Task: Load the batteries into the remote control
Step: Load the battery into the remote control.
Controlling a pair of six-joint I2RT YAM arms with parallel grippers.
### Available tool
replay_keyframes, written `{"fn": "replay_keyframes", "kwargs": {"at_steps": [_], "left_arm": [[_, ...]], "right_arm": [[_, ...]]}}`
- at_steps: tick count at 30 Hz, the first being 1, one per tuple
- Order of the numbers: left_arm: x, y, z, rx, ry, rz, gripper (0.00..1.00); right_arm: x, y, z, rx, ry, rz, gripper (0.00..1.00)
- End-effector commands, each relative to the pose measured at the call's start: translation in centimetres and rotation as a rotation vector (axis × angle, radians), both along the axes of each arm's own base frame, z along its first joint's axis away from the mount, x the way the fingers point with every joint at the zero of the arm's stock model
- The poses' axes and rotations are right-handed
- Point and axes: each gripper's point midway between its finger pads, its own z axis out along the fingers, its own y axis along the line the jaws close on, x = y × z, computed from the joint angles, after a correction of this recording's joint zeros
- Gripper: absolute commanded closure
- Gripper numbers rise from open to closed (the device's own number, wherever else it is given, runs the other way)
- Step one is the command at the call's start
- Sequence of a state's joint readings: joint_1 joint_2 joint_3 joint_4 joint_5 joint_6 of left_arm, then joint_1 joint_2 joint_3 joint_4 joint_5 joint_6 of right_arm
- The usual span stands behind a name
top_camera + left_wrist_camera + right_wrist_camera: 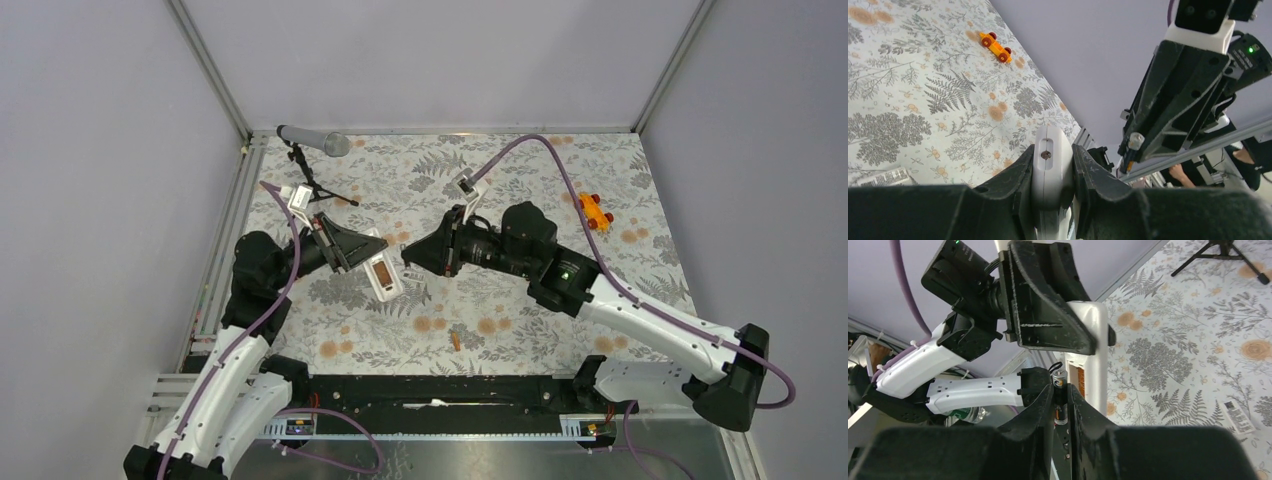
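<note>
This looks like a robotics lab cell. Plain grey walls (430, 60) on aluminium posts (210, 68) close in a bench (520, 170) with a fern-printed cover. The left arm (225, 390) and right arm (650, 320) are bolted at its near edge.

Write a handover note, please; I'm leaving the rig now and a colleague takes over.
Left gripper: shut on the remote control, open compartment facing up.
Right gripper: shut on one battery, its tip close to the remote.
Second battery: loose on the table, nearer the arm bases.
Done: remote and one battery picked up.
Left: seat the held battery, then fetch and load the second.
</note>
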State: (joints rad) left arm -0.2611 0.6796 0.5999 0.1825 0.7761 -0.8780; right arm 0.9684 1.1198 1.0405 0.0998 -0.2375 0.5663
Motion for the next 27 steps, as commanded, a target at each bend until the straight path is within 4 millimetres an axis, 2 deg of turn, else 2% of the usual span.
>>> {"fn": "replay_keyframes", "kwargs": {"at_steps": [1,5,12,27], "left_arm": [[1.1,0.3,1.2,-0.076,0.063,0.065,1.0],[2.4,0.5,-0.7,-0.07,0.227,0.124,1.0],[2.9,0.7,-3.0,-0.02,0.412,0.165,1.0],[2.8,0.5,-3.6,-0.049,0.527,0.162,1.0]], "right_arm": [[-1.0,1.5,3.4,0.079,-0.056,0.058,0.81],[-1.2,2.3,2.6,0.032,-0.083,0.046,0.81],[-0.3,3.2,0.4,-0.051,-0.103,0.003,0.81],[0.6,4.5,-3.3,-0.17,-0.107,-0.032,0.8]]}}
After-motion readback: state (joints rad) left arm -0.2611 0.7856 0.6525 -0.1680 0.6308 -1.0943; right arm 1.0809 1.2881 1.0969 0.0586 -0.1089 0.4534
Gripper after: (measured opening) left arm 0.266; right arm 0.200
